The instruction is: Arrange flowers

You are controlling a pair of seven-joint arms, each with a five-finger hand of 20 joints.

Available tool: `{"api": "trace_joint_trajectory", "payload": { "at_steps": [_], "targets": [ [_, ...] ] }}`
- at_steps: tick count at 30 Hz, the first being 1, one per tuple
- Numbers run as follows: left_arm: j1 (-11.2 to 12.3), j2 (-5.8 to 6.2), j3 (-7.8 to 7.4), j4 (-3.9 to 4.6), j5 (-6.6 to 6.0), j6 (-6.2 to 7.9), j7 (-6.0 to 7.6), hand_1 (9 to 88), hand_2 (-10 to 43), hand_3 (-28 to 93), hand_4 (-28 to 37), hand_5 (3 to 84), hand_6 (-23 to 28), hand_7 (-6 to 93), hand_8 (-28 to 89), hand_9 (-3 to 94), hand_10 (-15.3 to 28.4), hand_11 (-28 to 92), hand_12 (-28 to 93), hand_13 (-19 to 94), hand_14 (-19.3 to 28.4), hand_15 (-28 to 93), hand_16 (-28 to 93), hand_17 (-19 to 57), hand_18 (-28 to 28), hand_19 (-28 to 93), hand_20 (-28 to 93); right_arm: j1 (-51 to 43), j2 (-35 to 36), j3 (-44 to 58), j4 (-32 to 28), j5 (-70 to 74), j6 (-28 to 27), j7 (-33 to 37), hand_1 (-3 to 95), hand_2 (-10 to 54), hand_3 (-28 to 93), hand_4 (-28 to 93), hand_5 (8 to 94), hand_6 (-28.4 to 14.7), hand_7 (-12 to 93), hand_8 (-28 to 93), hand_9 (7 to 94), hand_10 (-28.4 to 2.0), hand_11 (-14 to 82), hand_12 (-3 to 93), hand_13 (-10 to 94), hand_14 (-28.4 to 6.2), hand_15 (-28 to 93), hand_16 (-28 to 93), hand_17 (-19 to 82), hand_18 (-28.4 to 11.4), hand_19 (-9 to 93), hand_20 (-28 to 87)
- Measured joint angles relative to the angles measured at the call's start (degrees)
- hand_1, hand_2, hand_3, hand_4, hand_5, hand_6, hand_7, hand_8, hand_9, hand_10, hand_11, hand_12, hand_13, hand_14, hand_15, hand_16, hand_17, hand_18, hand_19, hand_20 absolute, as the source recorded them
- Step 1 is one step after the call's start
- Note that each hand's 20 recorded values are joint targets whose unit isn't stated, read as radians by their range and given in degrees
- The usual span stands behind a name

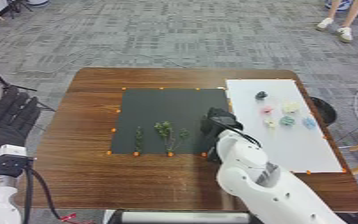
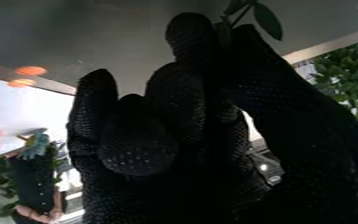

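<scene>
Head view: on the dark sheet, three green sprigs are laid side by side along its near part, tips turned to the far side. On the white sheet to the right, the flower heads are left loosely grouped: a dark one, a pink, a cream, a yellow, a teal and a blue. No blossom is seen joined to the greenery, so the work is judged to be at an early stage, with the foliage begun and the flowers to be added.

The right robot hand is held low at the dark sheet's right edge, its arm stretched in over the table from the near right. By the right wrist view, a leafy stem is pinched between its thumb and a finger; it is probably to be set with the others. The left robot hand is held spread, beyond the table's left edge.
</scene>
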Motion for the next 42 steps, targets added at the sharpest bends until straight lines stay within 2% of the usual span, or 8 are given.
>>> {"api": "trace_joint_trajectory", "payload": {
  "at_steps": [30, 37, 39, 42],
  "targets": [
    [0.14, -0.02, 0.09, 0.04, 0.00, -0.02, -0.01, 24.2, 12.5, 75, -28.3, 41.2, 6.5, 9.5, -8, 33.0, 13.5, 18, 10, 23, 13.8, 23, -4, -3.8, 10.2, 19, 11, -2.02, -0.73, -0.10, -1.49, 0.11, -0.36, 0.31, 48.1, -9.5, 75, -18, 75.1, -2.6, 43, 21, 77.3, -13.8, 46.8, 61.0, 77, -13.2, 76, 42, 35, -28.4, 85, 29],
    [0.13, -0.02, 0.16, 0.05, -0.04, -0.01, 0.07, 24.7, 13.2, 76, -28.3, 41.3, 6.5, 9.8, -8, 33.0, 13.4, 18, 10, 24, 13.7, 23, -4, -3.8, 10.2, 19, 11, -2.18, -1.37, 0.05, -1.51, 0.29, -2.31, 0.26, 44.4, -9.5, 72, -18, 73.6, -3.2, 39, 20, 74.5, -15.4, 50.0, 56.9, 76, -13.5, 76, 43, 34, -28.4, 85, 29],
    [0.16, 0.00, 0.16, 0.05, -0.09, 0.00, 0.20, 24.9, 13.3, 76, -28.3, 41.4, 6.5, 9.8, -8, 33.1, 13.5, 18, 10, 24, 13.7, 23, -4, -3.8, 10.3, 19, 11, -2.11, -1.40, 0.26, -1.75, 0.57, -3.37, 0.16, 43.3, -9.5, 71, -18, 72.8, -3.7, 38, 20, 73.6, -16.3, 53.2, 50.4, 76, -13.7, 76, 43, 34, -28.4, 84, 29],
    [0.26, 0.06, 0.16, 0.01, -0.18, 0.05, 0.54, 25.0, 14.4, 77, -28.3, 42.1, 6.6, 10.4, -8, 33.9, 13.6, 19, 10, 24, 13.6, 23, -4, -3.5, 10.3, 19, 11, -1.95, -1.39, 0.40, -2.02, 0.67, -4.68, 0.15, 38.2, -9.5, 72, -18, 72.9, -4.9, 35, 18, 72.7, -17.3, 53.2, 48.2, 75, -14.1, 76, 43, 33, -28.4, 83, 28]
  ]
}}
